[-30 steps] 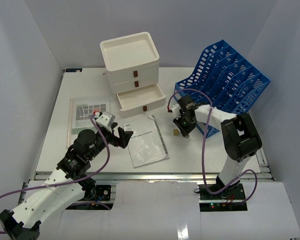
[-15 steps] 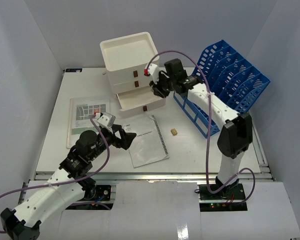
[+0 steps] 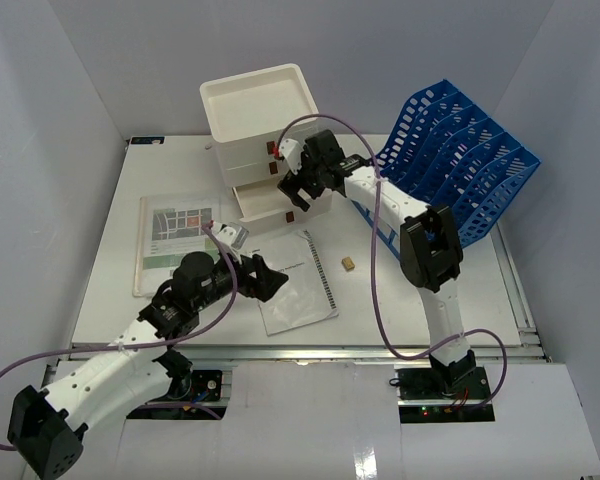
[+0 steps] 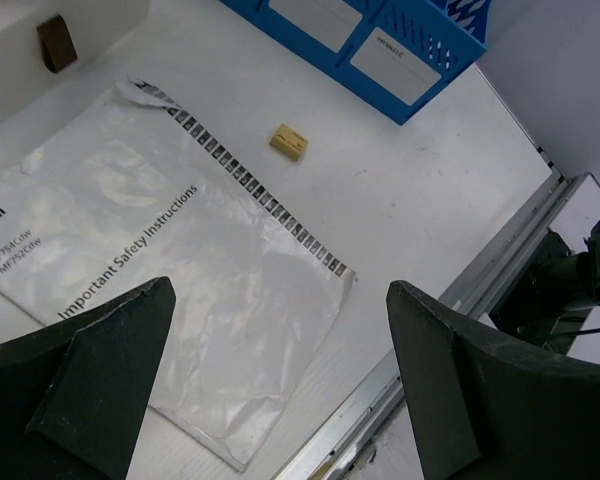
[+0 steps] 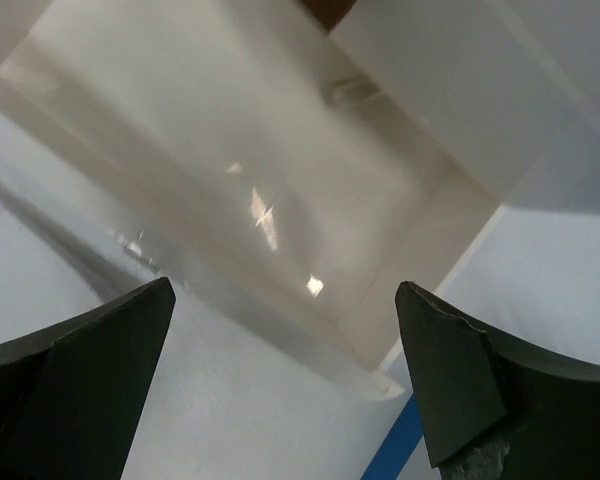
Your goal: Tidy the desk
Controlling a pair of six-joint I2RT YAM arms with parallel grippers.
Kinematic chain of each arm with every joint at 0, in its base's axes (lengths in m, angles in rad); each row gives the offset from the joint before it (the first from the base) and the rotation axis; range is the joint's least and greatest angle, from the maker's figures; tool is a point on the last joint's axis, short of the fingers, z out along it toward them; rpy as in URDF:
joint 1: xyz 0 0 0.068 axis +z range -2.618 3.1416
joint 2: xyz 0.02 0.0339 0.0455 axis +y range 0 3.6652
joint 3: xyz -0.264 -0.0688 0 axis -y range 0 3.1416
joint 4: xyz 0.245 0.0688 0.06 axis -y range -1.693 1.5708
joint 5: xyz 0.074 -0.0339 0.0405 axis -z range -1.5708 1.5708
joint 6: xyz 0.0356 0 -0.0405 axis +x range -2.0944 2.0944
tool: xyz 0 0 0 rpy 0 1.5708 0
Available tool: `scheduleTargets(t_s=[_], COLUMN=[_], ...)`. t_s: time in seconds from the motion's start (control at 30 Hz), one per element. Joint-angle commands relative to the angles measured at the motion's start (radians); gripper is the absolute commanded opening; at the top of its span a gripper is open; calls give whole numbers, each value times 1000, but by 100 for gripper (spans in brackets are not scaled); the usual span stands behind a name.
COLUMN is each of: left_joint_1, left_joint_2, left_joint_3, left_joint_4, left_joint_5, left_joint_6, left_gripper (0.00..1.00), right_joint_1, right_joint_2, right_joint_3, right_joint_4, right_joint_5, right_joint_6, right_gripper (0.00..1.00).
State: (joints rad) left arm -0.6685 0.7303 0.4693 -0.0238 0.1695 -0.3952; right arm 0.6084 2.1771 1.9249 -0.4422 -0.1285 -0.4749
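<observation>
The desk (image 3: 410,290) is a wide white tabletop with a metal rail (image 4: 450,300) along its front. A white three-drawer box (image 3: 260,135) stands at the back, its bottom drawer (image 3: 265,195) pulled out. My right gripper (image 3: 296,195) hangs open over that drawer; in the right wrist view the right gripper (image 5: 285,290) is empty, with the drawer floor (image 5: 280,180) below. My left gripper (image 3: 264,279) is open and empty above a bagged manual (image 3: 295,285). In the left wrist view the left gripper (image 4: 280,292) hovers over that manual (image 4: 170,260). A small tan block (image 3: 347,264) lies on the desk.
A blue file rack (image 3: 450,165) fills the back right, and its front end (image 4: 380,45) shows in the left wrist view. A printed booklet (image 3: 175,235) lies at the left. The tan block (image 4: 288,141) sits between manual and rack. Grey walls enclose the desk.
My right arm swung from beside the tan block up and left to the open drawer, and its jaws opened there. My left arm shifted slightly right over the manual.
</observation>
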Motion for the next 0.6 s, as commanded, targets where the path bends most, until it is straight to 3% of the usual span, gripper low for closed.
scheduleTargets(t_s=[0.0,0.2,0.3,0.37,0.57], left_joint_1=[2,-85,-168,-210,-315], left_joint_2=[108,445,635,729,1038], left_joint_3=[6,215,355,460,782], left_joint_4=[122,134,92,19,-292], left_joint_5=[87,38,-40,-102,-341], left_joint_6=[-111,-175,-237,-278,-450], left_gripper=[98,84,56,53,71], right_joint_1=[-19,-173,-303,-365,-533], right_joint_2=[-221,-542,-692,-787,-999], right_joint_3=[-102,-460,-597,-696,-910], right_joint_4=[26,-10,-87,-101,-43], right_joint_5=[-83,-475,-621,-612,-650], right_joint_6=[9,24,-25,-63,-54], right_gripper=[93,90,90,90,90])
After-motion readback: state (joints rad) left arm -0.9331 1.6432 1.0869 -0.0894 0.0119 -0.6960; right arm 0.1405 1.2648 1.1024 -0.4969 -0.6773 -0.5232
